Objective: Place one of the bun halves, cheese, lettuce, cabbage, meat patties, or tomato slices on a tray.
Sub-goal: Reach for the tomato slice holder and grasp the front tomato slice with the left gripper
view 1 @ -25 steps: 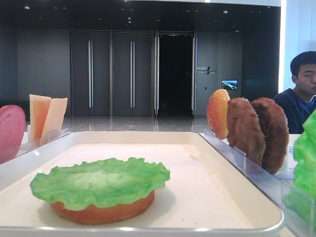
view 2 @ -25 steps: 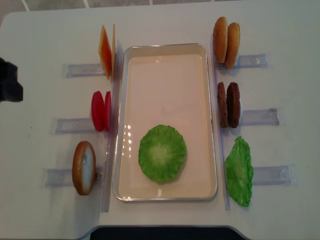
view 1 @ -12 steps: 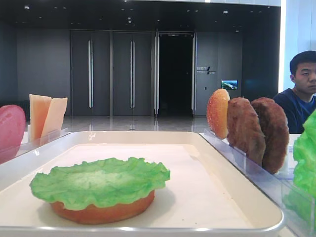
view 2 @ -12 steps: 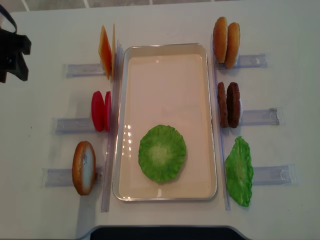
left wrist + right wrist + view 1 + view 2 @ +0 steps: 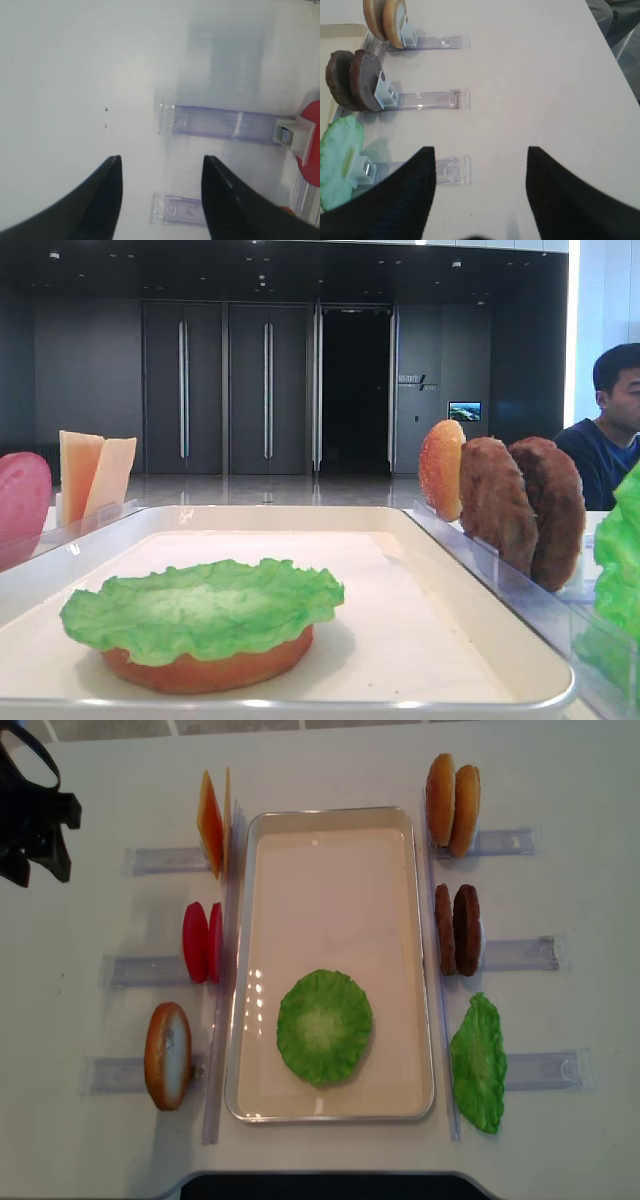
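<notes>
With bun and lettuce (image 5: 324, 1026) on the tray (image 5: 330, 820), my empty left tool (image 5: 160, 200), jaws apart, heads toward the tomato slices (image 5: 202, 941) next.

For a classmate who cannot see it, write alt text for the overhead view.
A white tray in the table's middle holds one lettuce leaf. Clear racks on both sides hold upright cheese, tomato slices, bun halves, meat patties and another green leaf. A dark arm shows at upper left.
</notes>
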